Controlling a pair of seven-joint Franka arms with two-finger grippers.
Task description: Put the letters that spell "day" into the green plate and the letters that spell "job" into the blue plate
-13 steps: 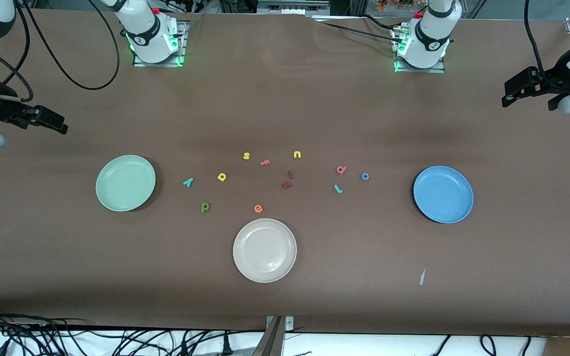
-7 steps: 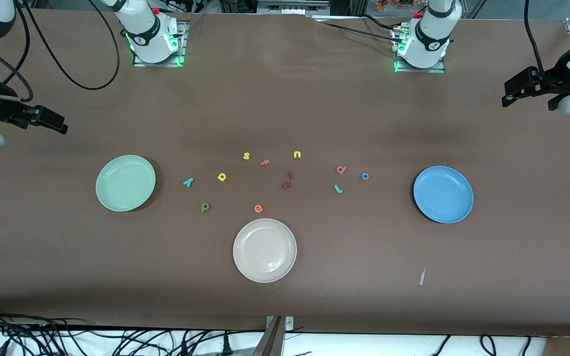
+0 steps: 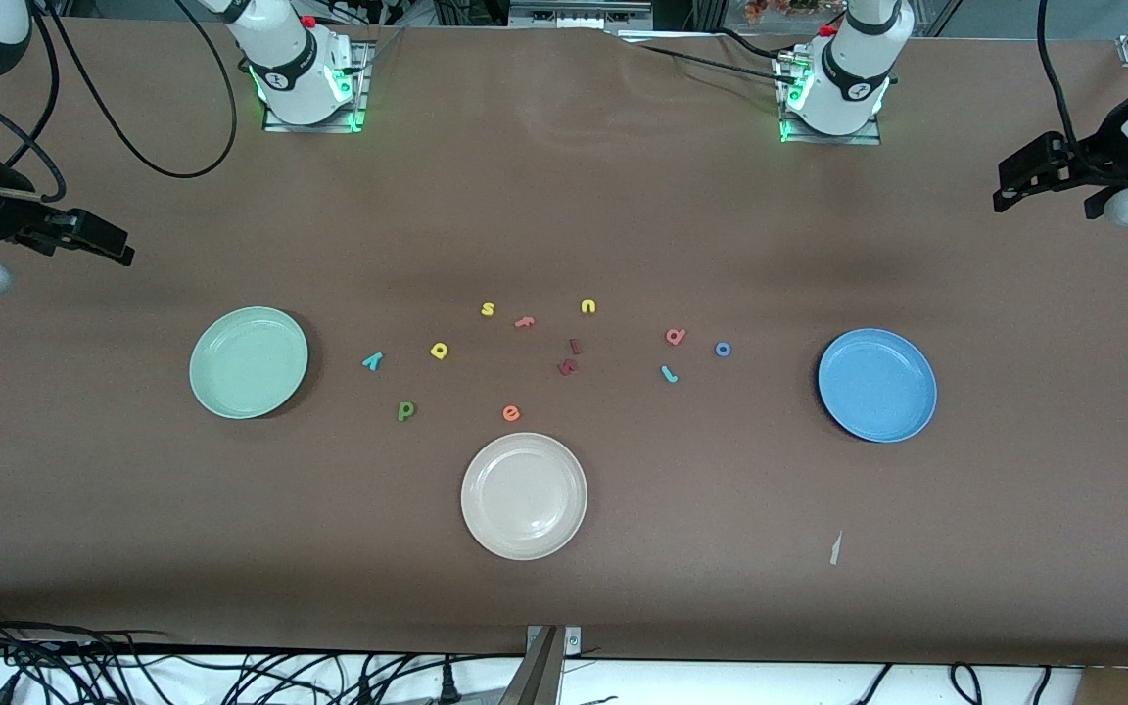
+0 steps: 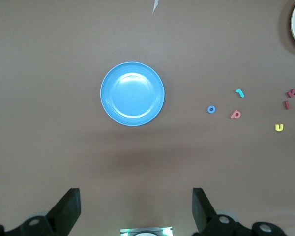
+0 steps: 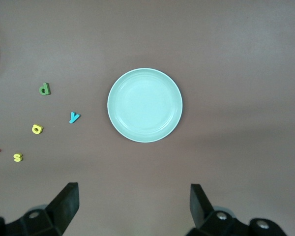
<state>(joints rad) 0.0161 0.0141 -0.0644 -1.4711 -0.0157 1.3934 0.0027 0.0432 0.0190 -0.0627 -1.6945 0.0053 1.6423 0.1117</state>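
The green plate (image 3: 249, 362) (image 5: 144, 104) lies toward the right arm's end of the table. Beside it are the teal y (image 3: 372, 361), the yellow a (image 3: 440, 350) and the dark green d (image 3: 406, 411). The blue plate (image 3: 876, 385) (image 4: 132, 93) lies toward the left arm's end, with the blue o (image 3: 723, 349), the pink b (image 3: 676, 337) and the teal j (image 3: 668, 373) beside it. Both plates hold nothing. My right gripper (image 3: 118, 245) (image 5: 132, 194) hangs open, high over its end of the table. My left gripper (image 3: 1010, 186) (image 4: 135, 196) hangs open, high over the other end.
A cream plate (image 3: 524, 495) sits nearer the front camera than the letters, with an orange e (image 3: 511, 413) just beside it. A yellow s (image 3: 488, 309), a yellow u (image 3: 588, 306), a pink letter (image 3: 525, 321) and two dark red letters (image 3: 569, 366) lie mid-table. A paper scrap (image 3: 835, 548) lies near the front edge.
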